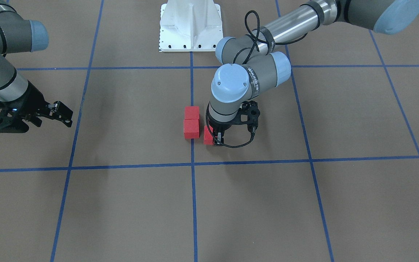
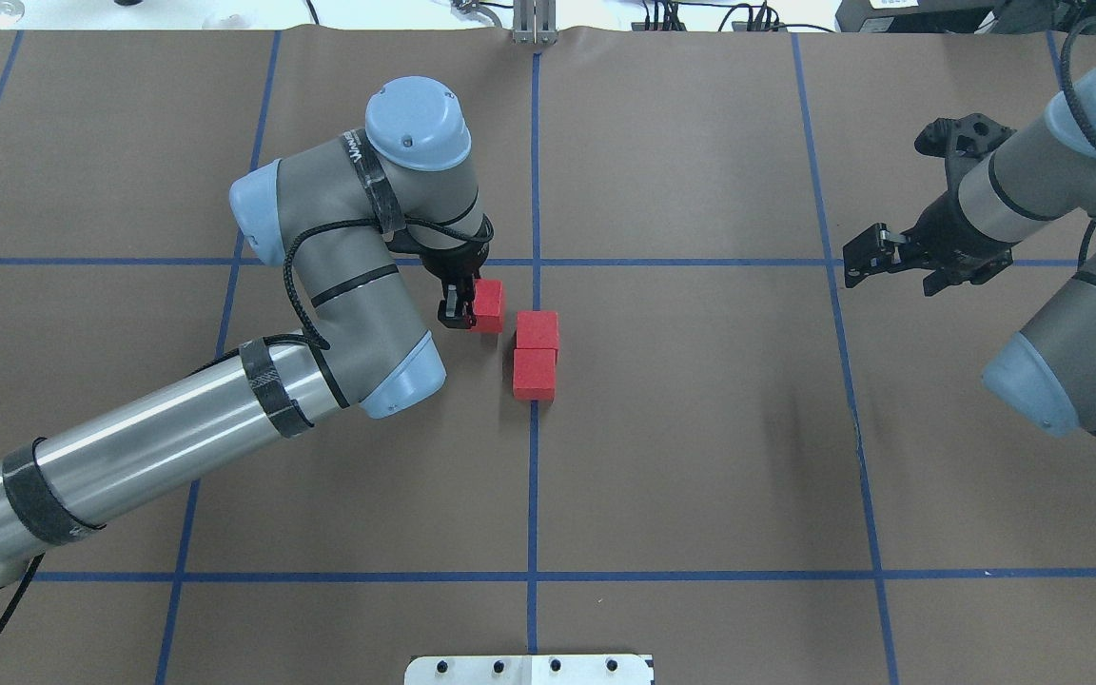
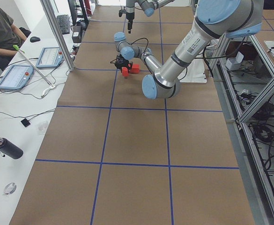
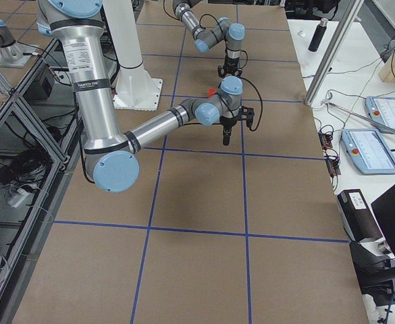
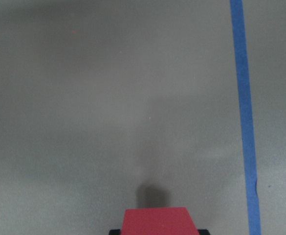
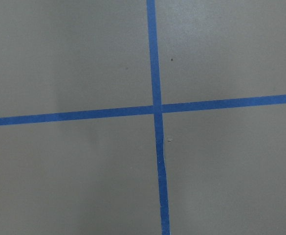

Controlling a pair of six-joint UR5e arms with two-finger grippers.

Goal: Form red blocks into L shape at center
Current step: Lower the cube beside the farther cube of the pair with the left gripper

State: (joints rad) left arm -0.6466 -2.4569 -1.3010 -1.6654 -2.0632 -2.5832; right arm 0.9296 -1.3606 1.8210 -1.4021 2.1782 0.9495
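Pointing straight down from a sharply bent wrist, my left gripper (image 2: 460, 310) has its jaws clamped on one red block (image 2: 489, 304). The forearm runs in low from my left. Whether that block touches the table (image 2: 700, 457) I cannot tell. Just to the right of the jaws, across a narrow gap, two other red blocks (image 2: 537, 331) sit touching face to face. They form a short row along the middle blue tape line (image 2: 535, 171) at the center (image 2: 605, 323). My held block sits beside the farther one, slightly beyond it. Ahead of the jaws lies open brown surface, with the tape edge on the right. Well off to the right, my right gripper (image 2: 864, 257) hangs over a tape crossing; I cannot tell whether its jaws are apart or together.
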